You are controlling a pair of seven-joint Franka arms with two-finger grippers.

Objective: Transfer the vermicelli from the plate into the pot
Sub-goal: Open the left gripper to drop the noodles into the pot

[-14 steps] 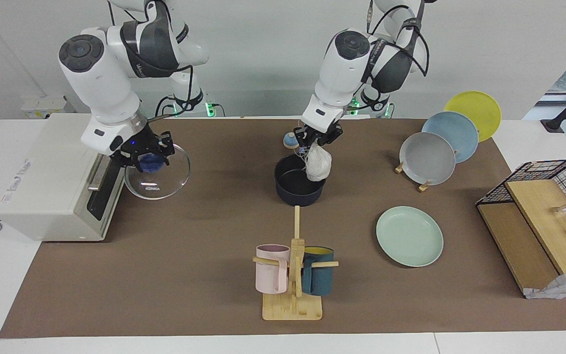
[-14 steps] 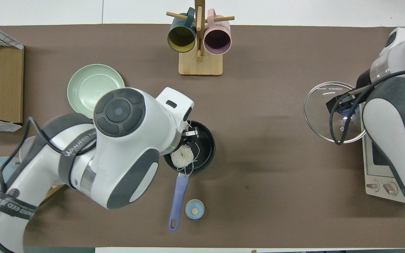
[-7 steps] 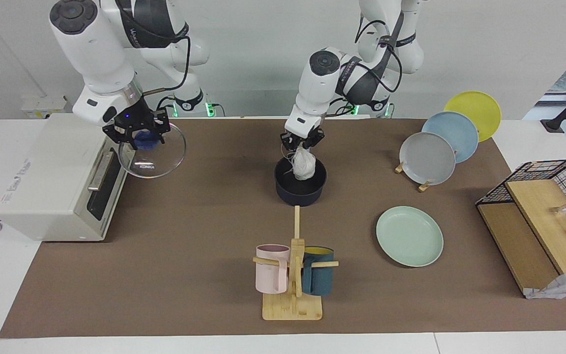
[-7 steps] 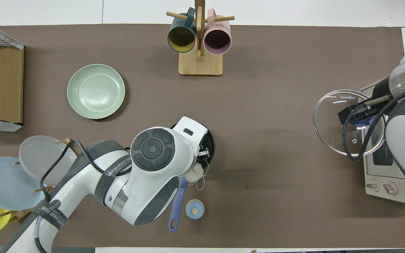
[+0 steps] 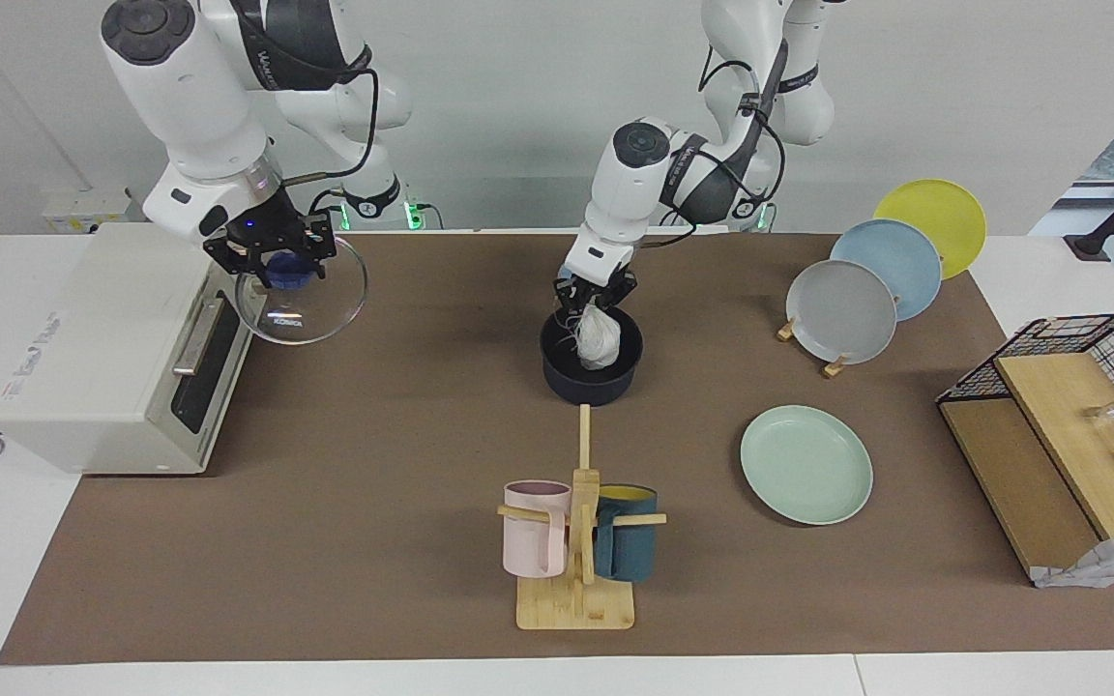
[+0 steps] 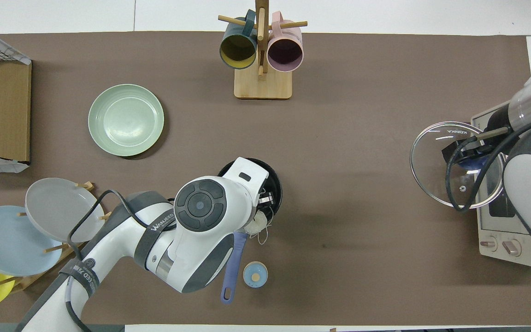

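vermicelli [image 5: 599, 336] lowered into pot [image 5: 591, 372], left gripper [image 5: 596, 293] clamping it; right gripper [image 5: 272, 259] holds "konka" lid [image 5: 301, 295].

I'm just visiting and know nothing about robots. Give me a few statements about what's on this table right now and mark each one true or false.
1. The left gripper holds the vermicelli over the pot. True.
2. The mint-green plate still has noodles on it. False: it is bare.
3. The right gripper holds a glass lid up by its blue knob. True.
4. The glass lid sits on the pot. False: it is in the air beside the white oven, and the pot is uncovered.
5. Three mugs hang on the wooden mug stand. False: two hang there, the pink mug and the teal mug.
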